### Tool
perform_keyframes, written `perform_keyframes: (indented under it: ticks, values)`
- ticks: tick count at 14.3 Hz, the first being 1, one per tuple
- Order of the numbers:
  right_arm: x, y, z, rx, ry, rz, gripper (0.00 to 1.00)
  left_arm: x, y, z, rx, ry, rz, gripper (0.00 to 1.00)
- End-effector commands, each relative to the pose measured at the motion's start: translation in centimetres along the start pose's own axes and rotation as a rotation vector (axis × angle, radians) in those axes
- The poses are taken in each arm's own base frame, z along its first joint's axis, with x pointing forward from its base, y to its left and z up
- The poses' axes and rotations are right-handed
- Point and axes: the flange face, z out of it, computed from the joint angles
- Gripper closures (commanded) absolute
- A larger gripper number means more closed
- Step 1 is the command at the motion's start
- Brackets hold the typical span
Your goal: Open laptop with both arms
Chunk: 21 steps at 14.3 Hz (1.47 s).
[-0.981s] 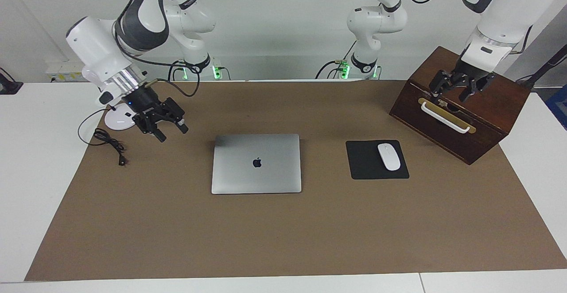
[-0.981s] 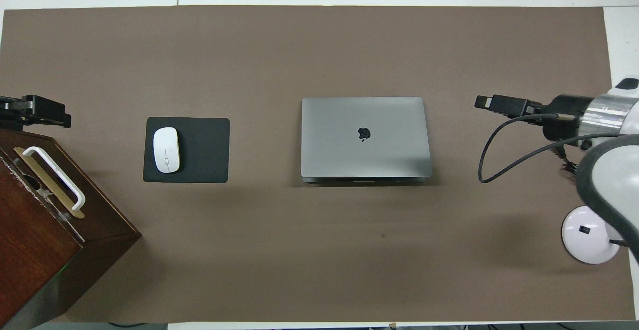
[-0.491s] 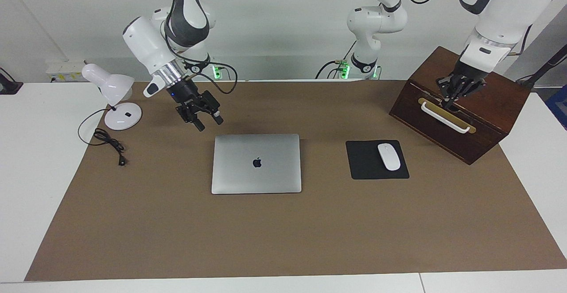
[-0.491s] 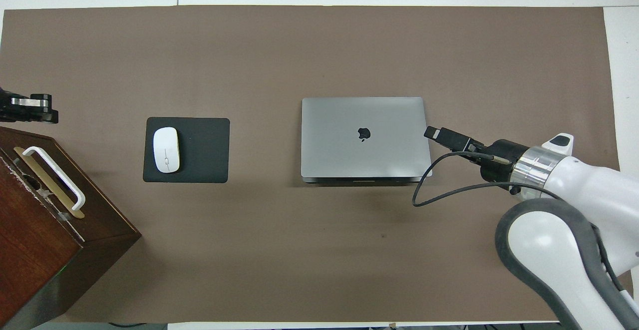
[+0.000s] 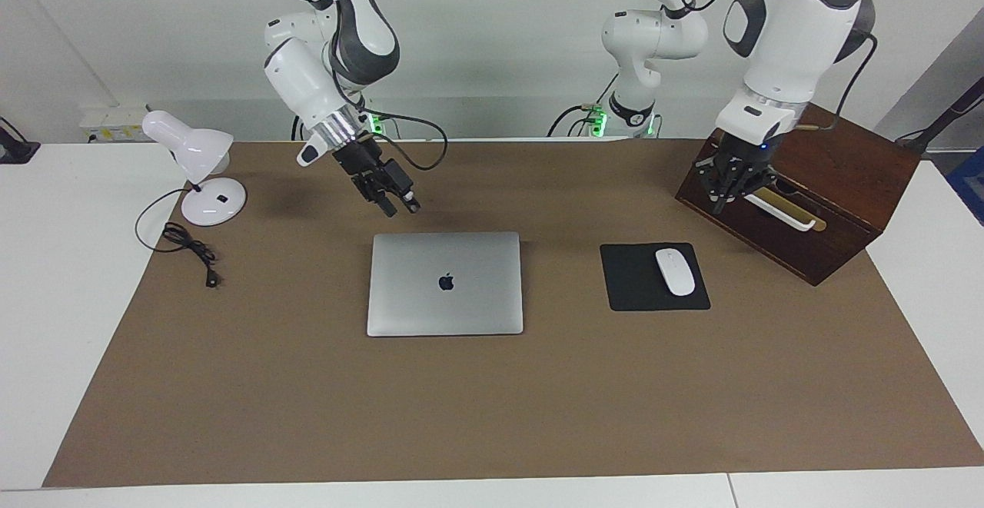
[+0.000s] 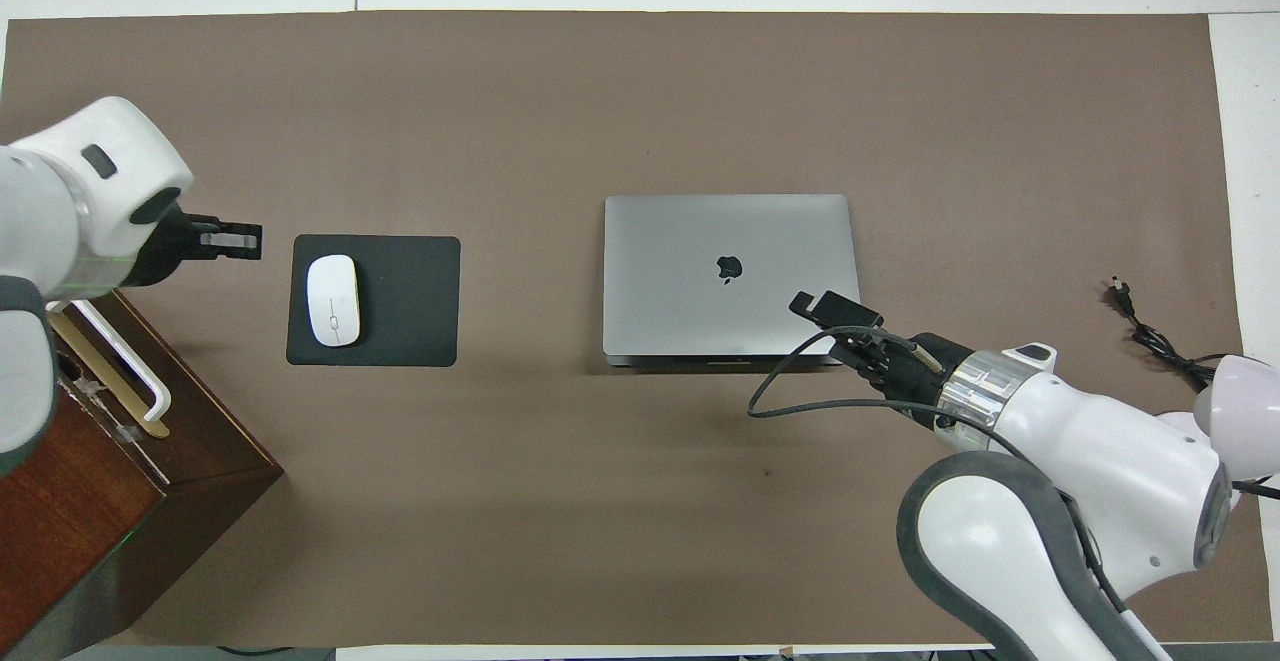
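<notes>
Your laptop (image 5: 445,283) lay closed, flat on the brown mat (image 5: 307,416), beside the mouse pad (image 5: 653,277). Your right gripper (image 5: 400,204) hung over the mat just by its robot-side corner; it was open, though I couldn't tell how wide. Your left gripper (image 5: 730,189), pinched together empty, hovered at the wooden box (image 5: 846,208).

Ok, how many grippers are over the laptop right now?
1 at most. Overhead, the right gripper covers a corner of the closed laptop; the facing view shows it raised, not touching. The left gripper is by the wooden box.
</notes>
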Motion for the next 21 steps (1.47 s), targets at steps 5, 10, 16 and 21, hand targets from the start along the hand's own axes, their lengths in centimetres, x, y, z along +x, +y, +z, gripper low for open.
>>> perform_keyframes:
  ticks: [5,10,16,21]
  values:
    - [-0.7,1.2,0.6,-0.014,-0.002,0.197,0.00,-8.6,4.9,4.1,-0.045,0.189,0.106,1.00]
    - [0.1,3.4,3.0,-0.078,0.032,0.206,0.00,-12.9,8.4,6.6,-0.079,0.300,0.184,1.00]
    - [0.3,4.6,4.6,-0.116,0.019,0.190,0.00,-15.9,12.0,10.5,-0.126,0.419,0.229,1.00]
    - [0.3,4.7,5.1,-0.125,0.016,0.190,0.00,-17.3,16.1,15.0,-0.171,0.487,0.290,1.00]
